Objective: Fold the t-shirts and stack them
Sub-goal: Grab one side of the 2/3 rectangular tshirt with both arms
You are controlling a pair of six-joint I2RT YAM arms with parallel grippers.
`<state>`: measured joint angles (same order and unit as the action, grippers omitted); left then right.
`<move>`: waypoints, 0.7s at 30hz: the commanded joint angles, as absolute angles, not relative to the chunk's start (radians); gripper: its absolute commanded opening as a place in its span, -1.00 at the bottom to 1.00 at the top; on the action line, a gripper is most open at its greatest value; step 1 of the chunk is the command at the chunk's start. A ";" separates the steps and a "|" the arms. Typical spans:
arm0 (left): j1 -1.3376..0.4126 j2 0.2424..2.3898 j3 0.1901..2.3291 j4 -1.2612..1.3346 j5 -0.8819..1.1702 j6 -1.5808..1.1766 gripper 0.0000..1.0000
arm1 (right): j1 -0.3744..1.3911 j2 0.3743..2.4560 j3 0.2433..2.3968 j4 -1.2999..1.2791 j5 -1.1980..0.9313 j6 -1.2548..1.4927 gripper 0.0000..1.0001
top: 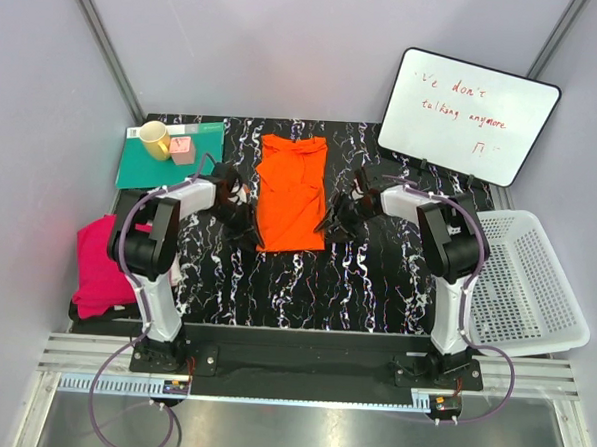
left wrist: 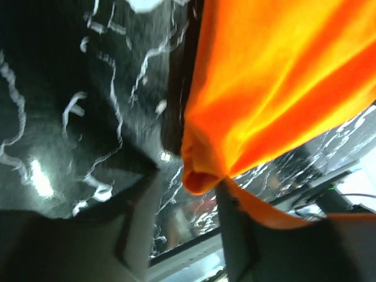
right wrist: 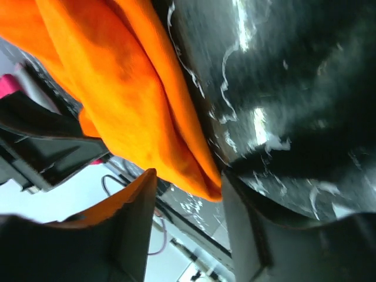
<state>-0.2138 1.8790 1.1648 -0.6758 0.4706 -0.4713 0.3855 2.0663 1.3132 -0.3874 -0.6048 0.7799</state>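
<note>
Orange t-shirt [top: 291, 193] lying flat between both end effectors.
Left end effector [top: 240, 223] and right end effector [top: 335, 219] are each closing on a near corner; collar lies directly beyond them.

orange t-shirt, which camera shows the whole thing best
The top external view: the orange t-shirt lies whole there, folded narrow on the black table between the two arms. Each wrist view shows only a close, blurred bunch of its cloth at the gripper; the magenta one appears whole only from above.

Two arms with white links, black joints and black bases; each black tool [top: 240, 223] [top: 337, 218] trails a looping purple-grey cable
</note>
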 commanded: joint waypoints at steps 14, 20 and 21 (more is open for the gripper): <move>-0.232 1.873 1.160 -0.646 0.528 -0.526 -1.00 | 0.396 2.065 1.333 -0.600 -0.768 0.739 -1.00; -0.242 1.747 1.074 -0.745 0.557 -0.500 -1.00 | 0.397 2.017 1.249 -0.618 -0.817 0.695 -1.00; -0.244 1.709 1.068 -0.756 0.563 -0.494 -1.00 | 0.397 2.010 1.246 -0.627 -0.819 0.684 -1.00</move>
